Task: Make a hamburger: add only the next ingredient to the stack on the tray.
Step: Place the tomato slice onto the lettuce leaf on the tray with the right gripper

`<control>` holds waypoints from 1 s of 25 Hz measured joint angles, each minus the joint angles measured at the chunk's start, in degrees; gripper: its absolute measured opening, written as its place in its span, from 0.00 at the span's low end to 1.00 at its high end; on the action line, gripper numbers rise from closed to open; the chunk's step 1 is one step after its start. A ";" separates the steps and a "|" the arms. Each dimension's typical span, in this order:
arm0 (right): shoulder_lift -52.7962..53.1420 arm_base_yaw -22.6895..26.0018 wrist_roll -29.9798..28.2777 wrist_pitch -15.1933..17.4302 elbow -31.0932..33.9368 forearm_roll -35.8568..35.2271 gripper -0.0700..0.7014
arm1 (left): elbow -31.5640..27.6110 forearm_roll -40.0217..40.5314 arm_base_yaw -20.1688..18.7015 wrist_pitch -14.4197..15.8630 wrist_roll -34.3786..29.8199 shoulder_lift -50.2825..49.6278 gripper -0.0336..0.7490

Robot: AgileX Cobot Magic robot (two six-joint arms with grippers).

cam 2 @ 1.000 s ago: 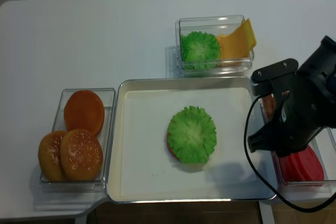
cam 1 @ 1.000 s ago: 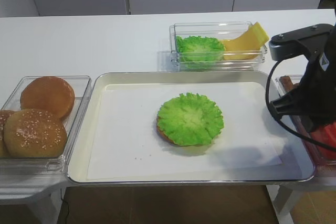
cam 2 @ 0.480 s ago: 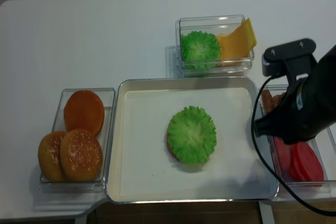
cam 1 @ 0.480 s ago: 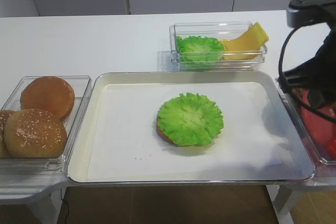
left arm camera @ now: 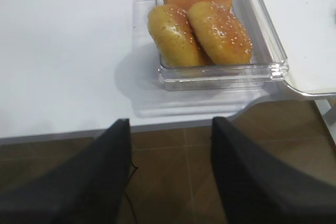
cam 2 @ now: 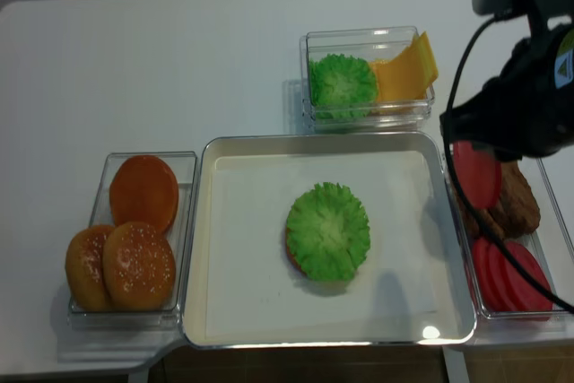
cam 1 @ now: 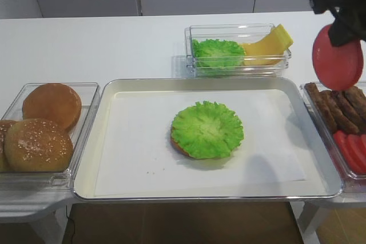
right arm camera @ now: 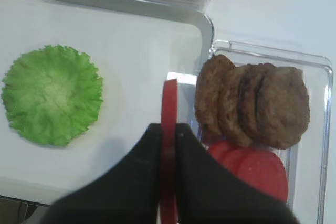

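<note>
Tomato slice (cam 1: 337, 57): flat, round, red; held on edge, clear of the table, above the clear container (cam 2: 549, 248) at the right that keeps the spare tomato slices (cam 2: 509, 274) and brown patties (right arm camera: 252, 103); beside the tray's right rim, well apart from the stack

Right end effector (right arm camera: 169, 135): pressed together, pinching the slice across its thin faces, as the wrist view shows edge-on

Left end effector (left arm camera: 169, 145): spread, holding nothing, parked off the table's near edge by the bun container (left arm camera: 220, 66)

Stack (cam 1: 207, 130): bun base under a frilly green lettuce leaf, at the middle of the tray (cam 1: 103, 141)

Step in hand, by judgement: carrying the picked slice; placement not yet done

Next move calls for: travel leftward over the lettuce, turning the slice flat, lowering it onto the leaf's centre, then releasing
</note>
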State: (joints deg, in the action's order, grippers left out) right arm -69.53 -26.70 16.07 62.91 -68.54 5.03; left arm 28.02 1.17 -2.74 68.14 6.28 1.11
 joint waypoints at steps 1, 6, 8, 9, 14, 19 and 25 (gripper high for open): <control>0.00 -0.43 -0.57 0.09 -0.58 -0.13 0.13 | 0.00 0.00 0.00 0.00 0.00 0.00 0.51; -3.11 -6.41 -1.27 0.34 -1.48 1.37 0.13 | 0.00 0.00 0.00 0.00 0.00 0.00 0.51; -5.41 -9.25 -0.91 -1.21 -1.48 1.37 0.13 | 0.00 0.00 0.00 0.00 0.00 0.00 0.51; -6.81 -10.70 -0.65 -2.09 -1.48 1.44 0.13 | 0.00 0.00 0.00 0.00 0.00 0.00 0.51; -14.11 -16.61 -0.03 -7.47 -1.57 4.98 0.13 | 0.00 0.00 0.00 0.00 0.00 0.00 0.51; -20.25 -19.84 1.22 -10.33 -1.57 11.08 0.13 | 0.00 0.00 0.00 0.00 0.00 0.00 0.51; -22.84 -19.94 1.53 -13.16 -1.57 13.55 0.13 | 0.00 0.00 0.00 0.00 0.00 0.00 0.51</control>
State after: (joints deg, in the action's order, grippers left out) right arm -92.37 -46.64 17.60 49.75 -70.12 18.58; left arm 28.02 1.17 -2.74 68.14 6.28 1.11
